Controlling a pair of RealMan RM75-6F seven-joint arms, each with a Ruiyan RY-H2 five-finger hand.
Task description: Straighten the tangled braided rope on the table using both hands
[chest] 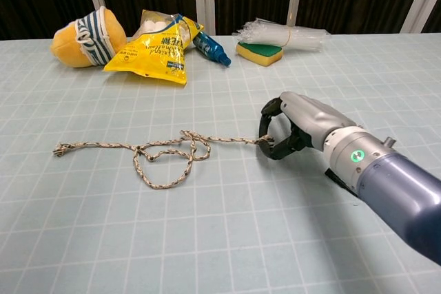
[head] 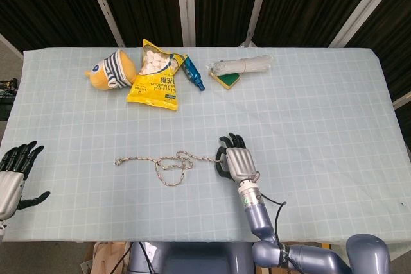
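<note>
Braided rope (head: 168, 162) on table (head: 308, 107), long axis left-right; tangle of loops (chest: 165, 156) mid-length, free end (head: 118, 161) out to the left. Near end pinched in right hand (head: 235, 162), fingers (chest: 270, 109) curled down over it against the thumb; rest of rope running away leftward from those fingertips. Left hand (head: 13, 178) at table's left edge, fingers spread, holding nothing, well apart from the free end yet the nearer hand to it. Judgement: next move turns on right hand pulling the near end rightward along the axis. Snack bag (head: 154, 78) and plush toy (head: 112, 68) far beyond fingertips.
</note>
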